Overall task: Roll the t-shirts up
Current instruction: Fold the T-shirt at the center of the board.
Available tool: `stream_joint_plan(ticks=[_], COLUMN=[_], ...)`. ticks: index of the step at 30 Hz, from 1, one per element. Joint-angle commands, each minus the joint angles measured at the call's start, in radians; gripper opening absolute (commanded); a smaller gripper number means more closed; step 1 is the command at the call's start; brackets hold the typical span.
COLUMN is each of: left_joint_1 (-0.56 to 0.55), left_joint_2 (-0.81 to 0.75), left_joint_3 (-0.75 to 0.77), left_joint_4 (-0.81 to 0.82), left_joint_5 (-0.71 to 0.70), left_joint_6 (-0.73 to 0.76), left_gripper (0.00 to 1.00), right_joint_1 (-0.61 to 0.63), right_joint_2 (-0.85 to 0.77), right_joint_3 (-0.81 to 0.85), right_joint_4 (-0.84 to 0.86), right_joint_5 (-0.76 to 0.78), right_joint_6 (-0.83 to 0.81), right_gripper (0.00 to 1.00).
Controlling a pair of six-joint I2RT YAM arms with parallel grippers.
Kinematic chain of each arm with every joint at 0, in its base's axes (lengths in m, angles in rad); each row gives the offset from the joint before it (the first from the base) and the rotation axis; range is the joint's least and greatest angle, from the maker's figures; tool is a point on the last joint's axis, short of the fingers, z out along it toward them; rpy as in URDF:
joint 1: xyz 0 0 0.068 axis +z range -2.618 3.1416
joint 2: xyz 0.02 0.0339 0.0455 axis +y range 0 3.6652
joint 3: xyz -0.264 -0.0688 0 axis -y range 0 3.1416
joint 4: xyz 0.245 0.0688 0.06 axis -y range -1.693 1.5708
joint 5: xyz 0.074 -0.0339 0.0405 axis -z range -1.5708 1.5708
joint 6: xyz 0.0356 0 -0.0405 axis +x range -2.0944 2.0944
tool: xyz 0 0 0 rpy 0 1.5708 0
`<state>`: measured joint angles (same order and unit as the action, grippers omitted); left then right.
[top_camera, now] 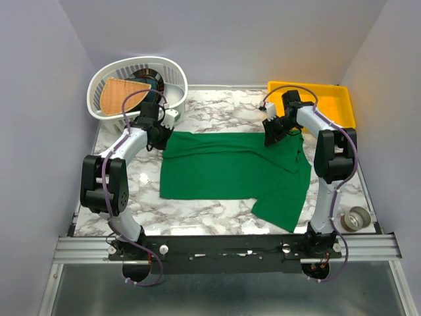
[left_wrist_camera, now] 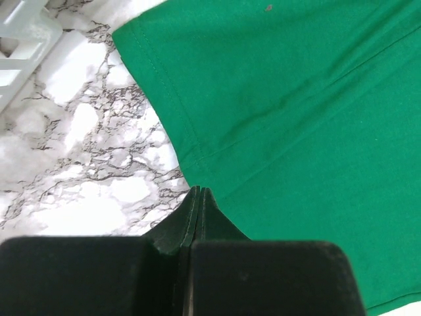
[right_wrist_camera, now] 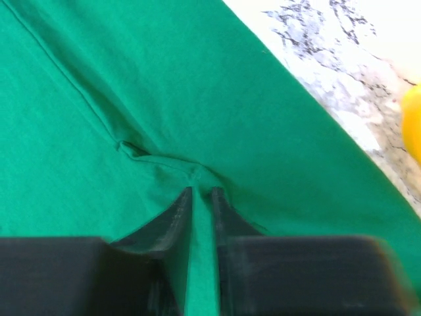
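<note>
Right wrist: right claw pinches a thin pucker of t-shirt; left claw sits together at the hem; the fabric may slip free.

No writing can be read anywhere (the t-shirt is plain).

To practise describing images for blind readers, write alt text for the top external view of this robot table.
A green t-shirt lies spread on a marble table, with the left gripper and right gripper down at its far edge. A white basket sits at the far left, a yellow bin at the far right.
</note>
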<state>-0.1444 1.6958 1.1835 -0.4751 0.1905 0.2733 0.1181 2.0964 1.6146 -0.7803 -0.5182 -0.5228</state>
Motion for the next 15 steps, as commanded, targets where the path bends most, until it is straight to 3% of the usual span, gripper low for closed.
stream_joint_plan(ticks=[1,3,4,15], left_joint_1=[-0.004,-0.003,-0.003,0.008], left_joint_2=[-0.048,-0.054,-0.064,-0.151], left_joint_3=[-0.019,-0.024,-0.025,-0.068], left_joint_4=[0.009,0.010,0.012,0.039], left_joint_5=[-0.025,-0.028,-0.029,0.009], left_joint_6=[0.021,0.024,0.024,-0.003], left_gripper=[0.00,0.00,0.00,0.00], right_joint_1=[0.015,0.022,0.023,0.107], right_joint_2=[0.031,0.027,0.013,-0.231], right_joint_3=[0.018,0.013,-0.001,-0.166], right_joint_4=[-0.053,-0.053,-0.042,-0.043], right_joint_5=[-0.017,-0.010,0.003,0.007], right_joint_6=[-0.017,-0.019,-0.017,0.013], right_gripper=[0.17,0.03,0.01,0.01])
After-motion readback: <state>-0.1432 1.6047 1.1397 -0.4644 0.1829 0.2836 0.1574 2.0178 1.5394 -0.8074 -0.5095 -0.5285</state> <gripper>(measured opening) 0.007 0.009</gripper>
